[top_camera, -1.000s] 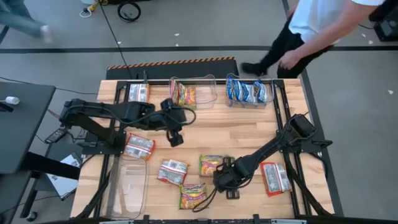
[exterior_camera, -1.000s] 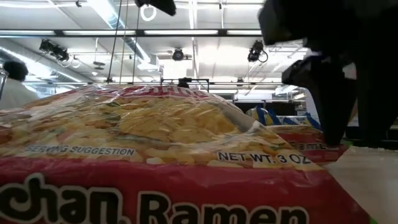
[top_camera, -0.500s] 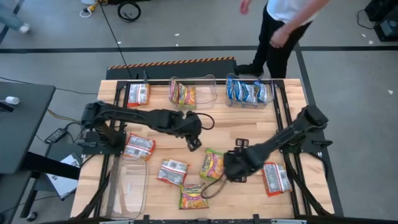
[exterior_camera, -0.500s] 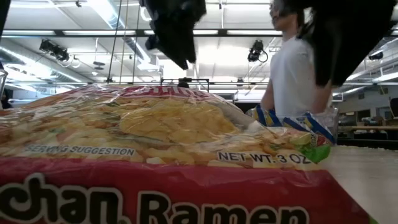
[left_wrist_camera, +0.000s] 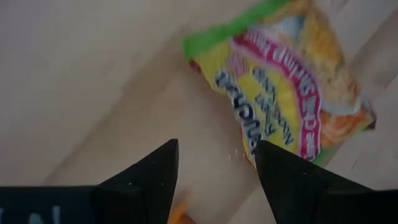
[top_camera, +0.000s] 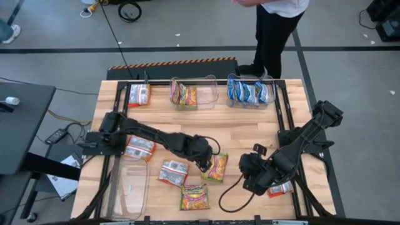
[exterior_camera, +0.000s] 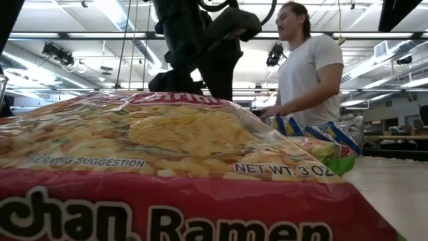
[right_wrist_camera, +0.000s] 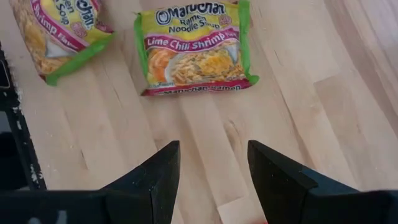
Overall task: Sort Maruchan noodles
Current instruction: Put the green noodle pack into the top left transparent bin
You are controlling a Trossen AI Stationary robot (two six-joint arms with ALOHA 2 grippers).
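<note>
Maruchan noodle packets lie loose on the wooden table (top_camera: 250,128): two yellow-green ones (top_camera: 217,167) (top_camera: 195,197), two red-and-white ones (top_camera: 173,172) (top_camera: 139,148) and a red one (top_camera: 279,187) partly under my right arm. My left gripper (top_camera: 205,165) (left_wrist_camera: 214,168) is open, low over the table, right beside the yellow-green packet (left_wrist_camera: 286,81); I see no touch. My right gripper (top_camera: 248,180) (right_wrist_camera: 211,168) is open and raised, holding nothing, with both yellow-green packets (right_wrist_camera: 193,53) (right_wrist_camera: 56,34) ahead of it.
At the far edge lie a red packet (top_camera: 139,94), a clear tub with yellow-green packets (top_camera: 190,94) and a clear tub with blue packets (top_camera: 250,92). An empty clear tub (top_camera: 128,187) stands near left. A person (top_camera: 275,31) stands beyond the far edge. A red packet (exterior_camera: 167,174) fills the low view.
My left gripper has come from the table's middle toward the near edge and down to the yellow-green packet, rolling and opening. My right gripper has risen and drawn back toward the right edge, still open. The yellow-green packet has turned about on the table.
</note>
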